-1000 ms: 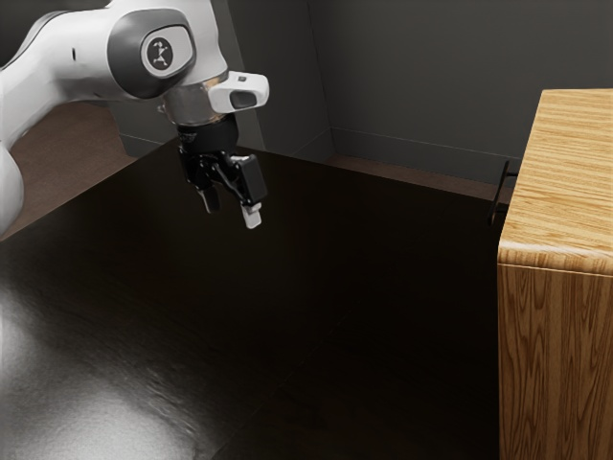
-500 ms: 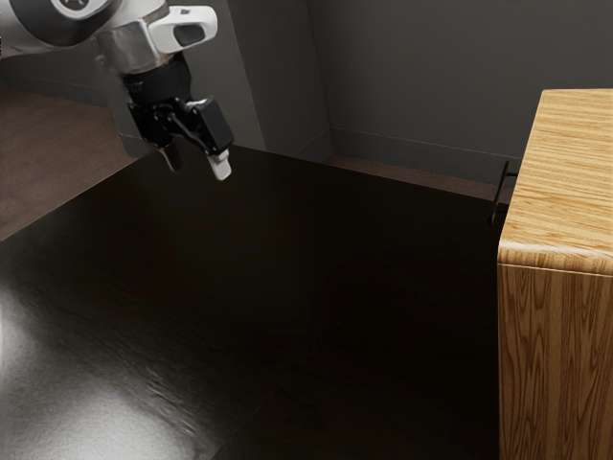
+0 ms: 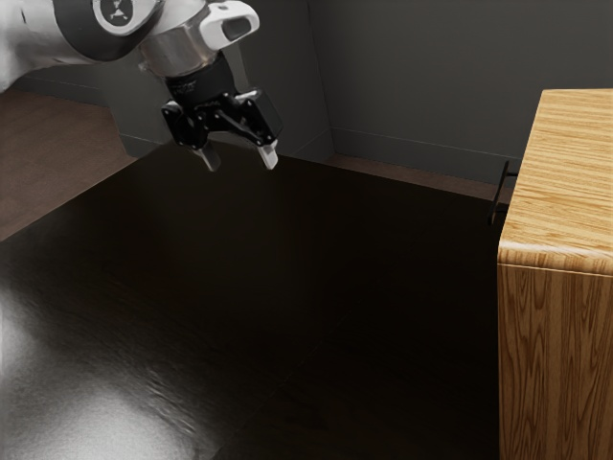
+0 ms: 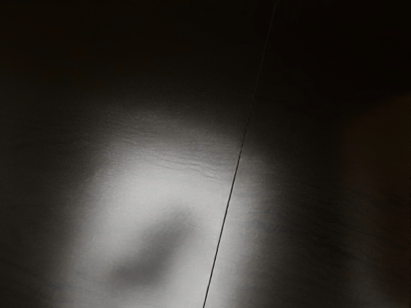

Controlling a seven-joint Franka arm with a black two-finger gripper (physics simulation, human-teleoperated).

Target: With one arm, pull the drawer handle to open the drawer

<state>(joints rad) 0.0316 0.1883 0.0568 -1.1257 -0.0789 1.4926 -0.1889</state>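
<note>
Jaws, spread and empty, have swung back toward the wooden cabinet (image 3: 560, 192) above the bench (image 3: 287, 316), yet its drawer handle (image 3: 502, 195) sits well apart, so reaching comes first.

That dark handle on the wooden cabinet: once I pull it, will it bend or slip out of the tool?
The handle looks like a thin dark bar, so it is probably rigid, not floppy. It is slim, so it may slip unless gripped squarely. The cabinet looks bulky, so it likely stays put. The tool hangs open, far off.
</note>
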